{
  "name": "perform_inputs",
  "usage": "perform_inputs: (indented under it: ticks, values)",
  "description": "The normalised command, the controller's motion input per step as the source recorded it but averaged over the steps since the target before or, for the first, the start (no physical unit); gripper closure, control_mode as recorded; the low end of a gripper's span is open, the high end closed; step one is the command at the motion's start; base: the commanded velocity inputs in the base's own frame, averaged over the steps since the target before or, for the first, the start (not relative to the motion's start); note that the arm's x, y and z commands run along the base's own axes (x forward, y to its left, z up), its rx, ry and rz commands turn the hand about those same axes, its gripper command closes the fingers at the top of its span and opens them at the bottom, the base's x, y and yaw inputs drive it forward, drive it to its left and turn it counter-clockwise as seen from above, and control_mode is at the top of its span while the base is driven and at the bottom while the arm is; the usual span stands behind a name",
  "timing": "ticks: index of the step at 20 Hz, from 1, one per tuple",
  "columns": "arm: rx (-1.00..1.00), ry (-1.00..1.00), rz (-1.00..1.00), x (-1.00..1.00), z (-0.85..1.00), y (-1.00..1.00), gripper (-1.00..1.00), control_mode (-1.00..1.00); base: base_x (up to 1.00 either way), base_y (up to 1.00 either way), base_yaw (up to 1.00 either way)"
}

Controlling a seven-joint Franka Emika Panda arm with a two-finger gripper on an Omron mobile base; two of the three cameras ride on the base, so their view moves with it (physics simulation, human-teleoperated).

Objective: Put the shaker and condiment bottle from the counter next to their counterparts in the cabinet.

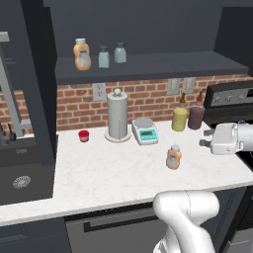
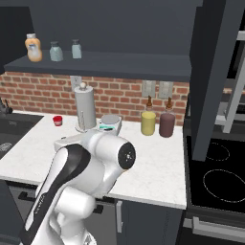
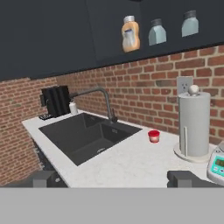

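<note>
The orange condiment bottle [image 1: 173,157] stands upright on the white counter [image 1: 113,170], right of centre. On the dark cabinet shelf [image 1: 163,64] a matching orange bottle [image 1: 81,54] stands at the left. Two pale teal shakers [image 1: 104,57] [image 1: 120,52] stand side by side to its right. In the hand view the same trio appears as the orange bottle [image 3: 130,33] and the shakers [image 3: 156,32] [image 3: 190,23]. My gripper [image 1: 206,138] hovers above the counter, right of the condiment bottle and apart from it. It is open [image 3: 116,181], with nothing between its fingers.
A tall silver cylinder [image 1: 117,117], a kitchen scale [image 1: 145,131] and a red cup [image 1: 83,136] stand along the brick wall. Yellow-green [image 1: 180,118] and maroon [image 1: 196,117] bottles stand further right. The sink [image 3: 87,135] lies left and the stove [image 2: 215,167] right.
</note>
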Motion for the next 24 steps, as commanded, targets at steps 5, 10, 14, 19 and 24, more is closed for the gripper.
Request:
perform_inputs:
  ticks: [5,10,14,19,24]
  values:
    - [0.0,-0.09,0.0,-0.4,-0.36,-0.14,-1.0,-1.0,0.0,0.0,0.0]
    - [0.0,-0.04,-0.01,-0.43,-0.27,-0.02,-1.0,-1.0,0.0,0.0,0.0]
    - [0.0,0.0,-0.08,-0.05,-0.29,0.03,-1.0,-1.0,0.0,0.0,0.0]
    - [0.0,0.0,-0.16,0.0,-0.37,0.13,-1.0,-1.0,0.0,0.0,0.0]
    - [0.0,0.0,-0.14,0.05,-0.4,0.1,-1.0,-1.0,0.0,0.0,0.0]
